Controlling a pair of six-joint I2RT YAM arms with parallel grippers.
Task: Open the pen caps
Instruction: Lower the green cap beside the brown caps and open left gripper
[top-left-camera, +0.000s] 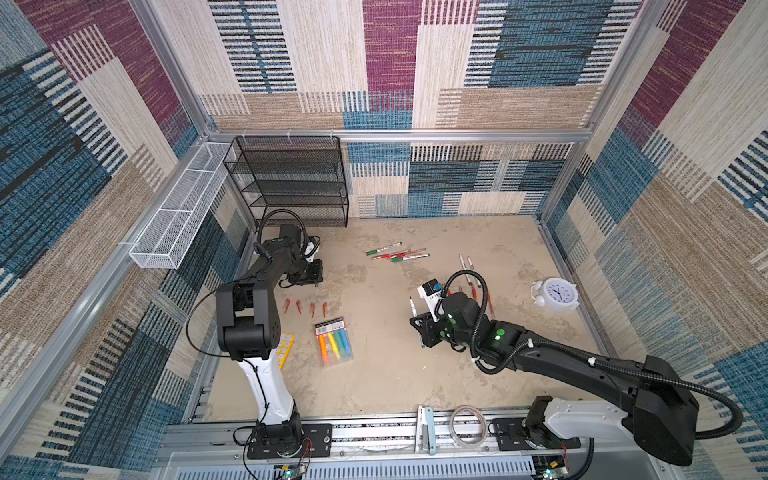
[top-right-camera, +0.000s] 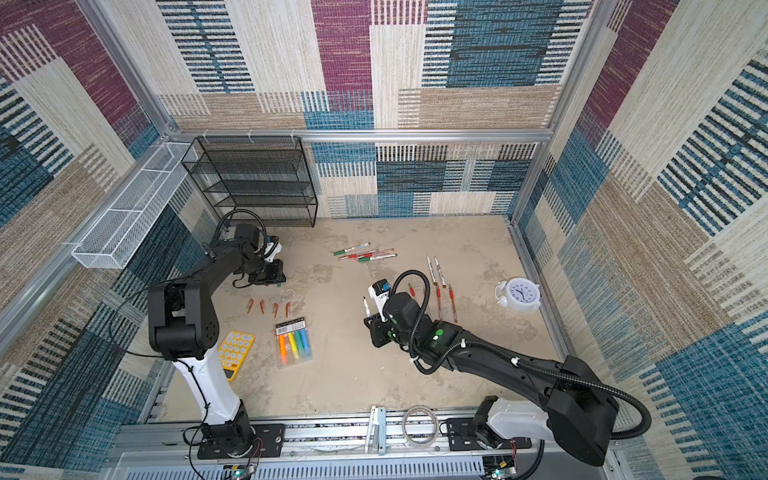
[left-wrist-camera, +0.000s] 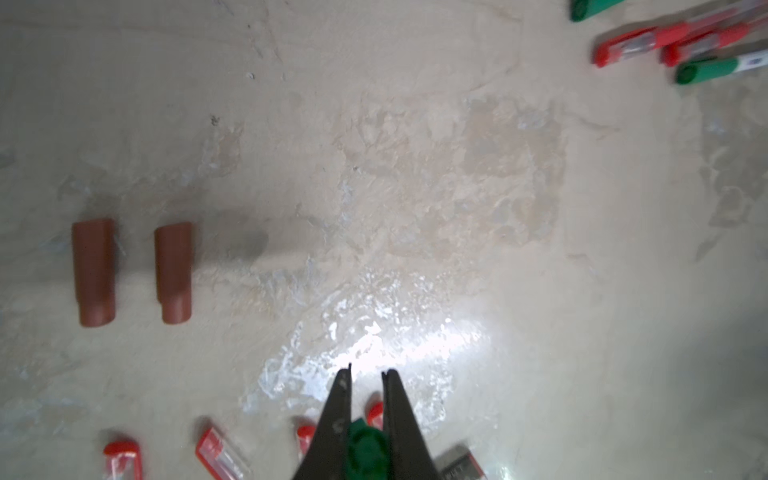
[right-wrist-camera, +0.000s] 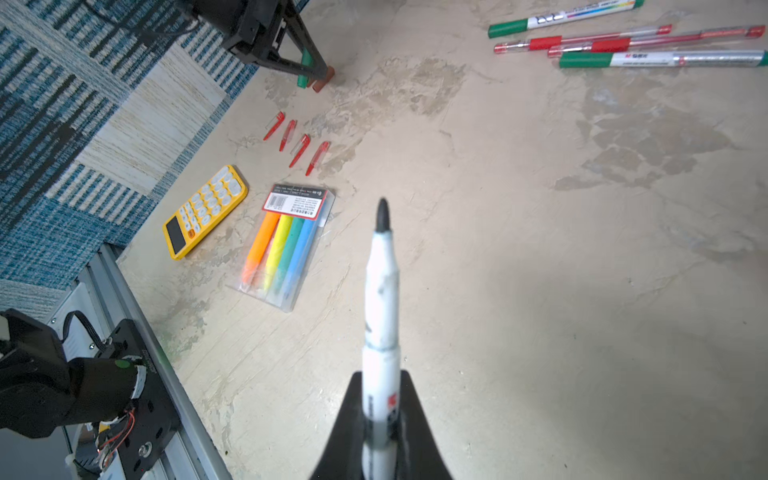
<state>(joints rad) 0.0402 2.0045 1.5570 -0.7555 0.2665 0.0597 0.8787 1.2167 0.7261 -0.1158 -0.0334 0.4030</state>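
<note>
1. Left jaws closed on a green cap (left-wrist-camera: 365, 451), low over the table (top-left-camera: 374, 374) at back left.
2. Two brown caps (left-wrist-camera: 93, 272) lie loose near it, side by side, not touching.
3. Right jaws clamped on an uncapped white marker (right-wrist-camera: 380, 291), black tip bare, right of table centre.
4. Four red caps (right-wrist-camera: 298, 150) in a row, just beyond the highlighter pack (right-wrist-camera: 286, 249).
5. Capped pens (right-wrist-camera: 660, 59) bunched toward the back.

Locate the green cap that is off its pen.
The green cap is clamped in the left gripper, on the left in both top views, just in front of the black mesh shelf, near two brown caps on the table.
</note>
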